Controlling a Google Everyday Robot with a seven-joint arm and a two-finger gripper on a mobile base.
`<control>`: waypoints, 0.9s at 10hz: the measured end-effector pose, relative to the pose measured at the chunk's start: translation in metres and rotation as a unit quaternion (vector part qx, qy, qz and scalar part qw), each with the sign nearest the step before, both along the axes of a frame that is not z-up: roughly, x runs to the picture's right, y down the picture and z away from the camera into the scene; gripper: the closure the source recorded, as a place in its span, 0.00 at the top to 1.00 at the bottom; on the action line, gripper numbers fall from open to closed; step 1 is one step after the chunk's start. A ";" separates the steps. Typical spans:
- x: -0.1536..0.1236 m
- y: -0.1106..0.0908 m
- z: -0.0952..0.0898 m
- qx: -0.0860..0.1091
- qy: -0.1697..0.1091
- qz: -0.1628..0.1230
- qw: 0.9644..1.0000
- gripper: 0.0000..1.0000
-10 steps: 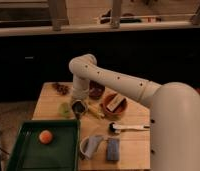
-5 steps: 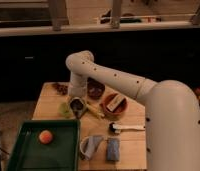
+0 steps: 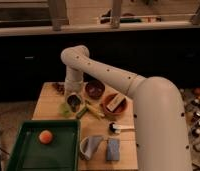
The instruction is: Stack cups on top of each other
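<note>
My gripper (image 3: 73, 98) hangs down from the white arm over the left part of the wooden table (image 3: 128, 155). It is shut on the grey metallic cup (image 3: 74, 103), whose dark inside faces the camera. The cup is held well above the table. The pale green cup (image 3: 65, 109) stands right beside it, to its lower left, partly hidden by the grey cup.
A dark brown bowl (image 3: 94, 90) stands right of the gripper. A reddish bowl (image 3: 114, 104) holds a pale object. Yellow-green items (image 3: 91, 110) lie mid-table. A green tray (image 3: 23, 152) holds an orange (image 3: 45, 136). A white mug (image 3: 88, 147) and a blue sponge (image 3: 112, 149) sit at the front.
The gripper with the grey cup has moved a little left and up, closer to the pale green cup. Nothing else has moved.
</note>
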State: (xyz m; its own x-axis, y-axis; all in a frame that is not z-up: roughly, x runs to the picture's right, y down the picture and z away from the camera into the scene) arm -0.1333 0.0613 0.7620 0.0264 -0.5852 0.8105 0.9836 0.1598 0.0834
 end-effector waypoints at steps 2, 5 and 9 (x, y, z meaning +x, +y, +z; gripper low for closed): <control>-0.006 -0.007 0.006 -0.003 0.005 0.006 1.000 0.00; -0.024 -0.017 0.014 -0.006 0.002 0.010 1.000 0.00; -0.042 -0.015 0.020 -0.009 -0.005 0.005 1.000 0.00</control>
